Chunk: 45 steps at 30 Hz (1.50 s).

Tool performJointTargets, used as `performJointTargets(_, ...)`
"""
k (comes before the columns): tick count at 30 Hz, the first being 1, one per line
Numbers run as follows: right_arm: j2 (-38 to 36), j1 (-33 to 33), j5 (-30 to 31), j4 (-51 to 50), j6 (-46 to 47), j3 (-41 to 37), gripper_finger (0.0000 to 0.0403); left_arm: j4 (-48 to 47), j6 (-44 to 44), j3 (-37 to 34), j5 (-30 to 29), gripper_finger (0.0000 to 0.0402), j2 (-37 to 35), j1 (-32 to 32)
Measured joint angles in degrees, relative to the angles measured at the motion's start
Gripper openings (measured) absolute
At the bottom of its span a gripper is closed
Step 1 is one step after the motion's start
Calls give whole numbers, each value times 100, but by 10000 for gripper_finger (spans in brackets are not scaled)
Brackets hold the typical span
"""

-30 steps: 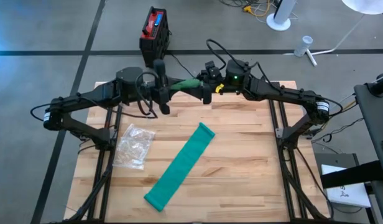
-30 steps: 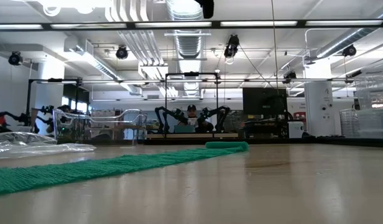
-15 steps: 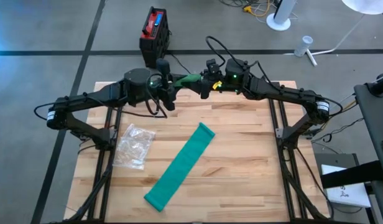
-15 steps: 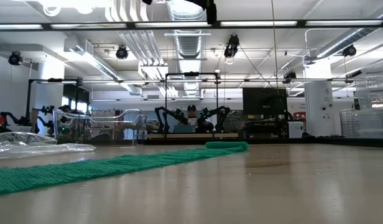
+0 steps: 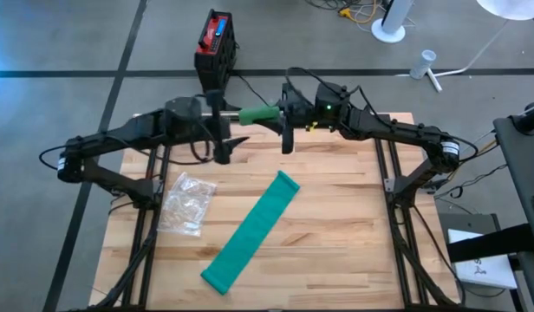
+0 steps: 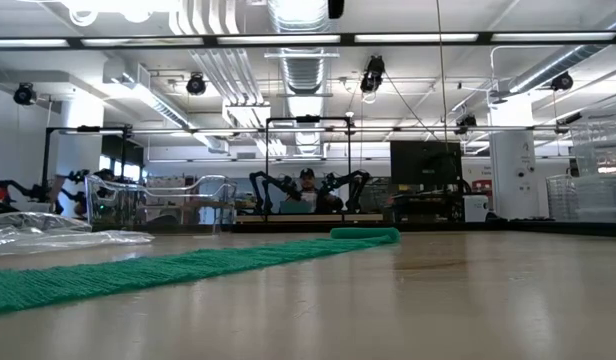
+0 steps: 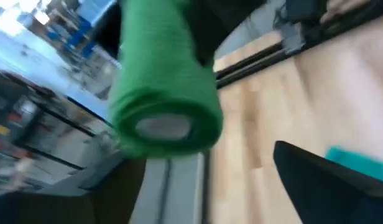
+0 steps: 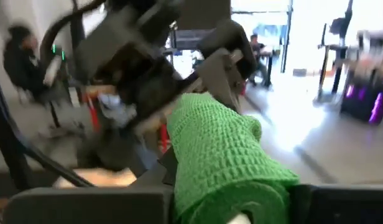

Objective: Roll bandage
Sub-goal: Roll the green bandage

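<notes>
The bandage roll (image 5: 257,113) is bright green with a knitted, waffle-like weave and a pale core. The flat bandage strip (image 5: 250,230) on the table (image 5: 336,225) is a darker teal green, finely ribbed. The table is light blond wood with plank grain. The plastic bag (image 5: 187,203) is clear and crinkled. Both arms are black. The box (image 5: 214,42) beyond the table is red and black.

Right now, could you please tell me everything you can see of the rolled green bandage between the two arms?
The rolled green bandage is a snug cylinder of knitted, mesh-textured fabric with a pale core at one end. It is held in the air over the table's far edge, lying roughly level. The right tool clamps one end; the left tool stands open beside it, not touching.
</notes>
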Motion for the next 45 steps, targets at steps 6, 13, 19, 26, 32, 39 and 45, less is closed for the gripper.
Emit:
performJointTargets(6,0,63,-11,-35,-2315,-24,63,223,-1068,4,218,365,-468,5)
performJointTargets(13,11,200,1,-214,-4187,-33,56,537,-1266,4,481,339,-266,25)
performJointTargets(19,-8,216,-59,-356,-4617,-33,65,517,-950,0,479,318,102,157)
performJointTargets(26,-57,203,-28,-673,-4550,-33,78,569,-358,-5,447,201,234,210)
performJointTargets(32,-115,203,16,-800,-3707,-31,131,591,241,-7,204,34,252,210)
performJointTargets(39,-596,215,-63,-1269,-2737,-33,220,714,1130,-7,-467,63,218,184)
performJointTargets(45,-1051,454,-94,-1139,-3577,-33,275,715,1427,7,-788,36,204,195)
